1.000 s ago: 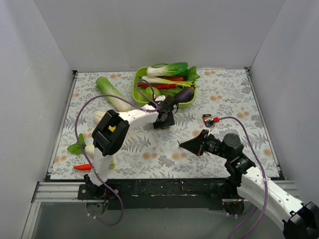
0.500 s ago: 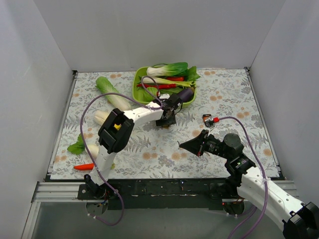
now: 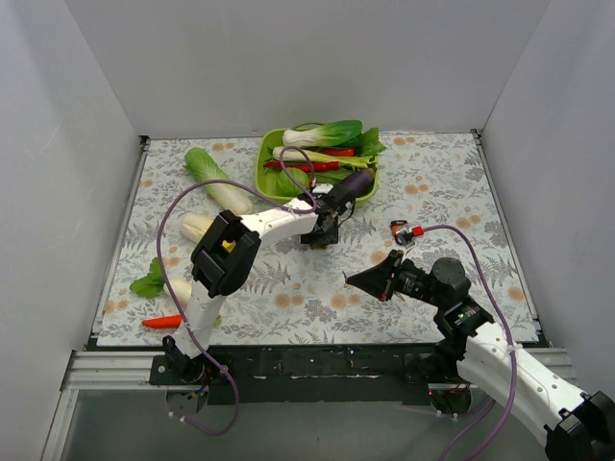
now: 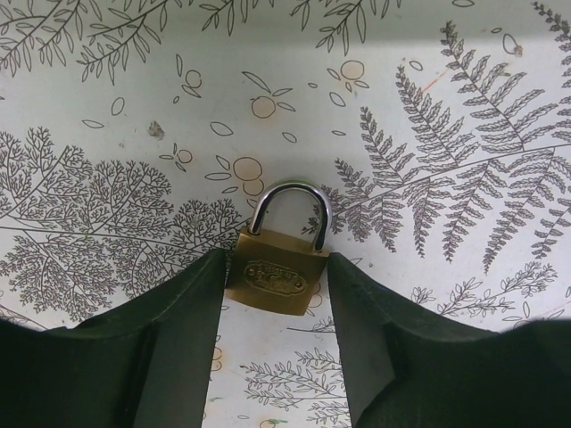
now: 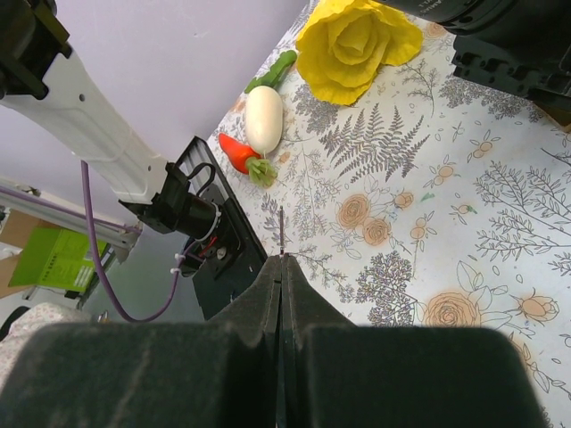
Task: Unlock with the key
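- The left gripper [image 4: 277, 266] reaches to the middle of the surface, just on the near side of the green tray [image 3: 260, 169]. Its two fingers [image 4: 183, 343] stand on either side of the brass padlock [image 4: 275, 280]. In the wrist view their inner edges meet both sides of the lock's body, so it reads as a clamp on the body.
- The padlock lies flat with its silver shackle pointing away from the wrist. The hold looks meant to brace it so that it cannot slide or turn when the key pushes in. The keyhole end faces the wrist and cannot be seen.
- The right gripper [image 5: 281, 264] has its fingers pressed together on the key [image 5: 281, 234]. Only the thin silver blade sticks out past the fingertips; the head is hidden between them. Held that way, the blade leads, ready to go into a keyhole.
- That arm sits raised, toward the near edge and right of the middle, its tip aimed left. The key is well apart from the padlock, so I judge the insertion not yet begun.
- A small orange-and-black thing [image 3: 403, 230] lies right of centre, too small to name.
- The surface is a pale cloth [image 3: 432, 182] printed with ferns and flowers. The tray of toy vegetables sits at its far edge, with more vegetables along the left side.
- Plain white walls [image 3: 317, 67] close in the far, left and right sides.
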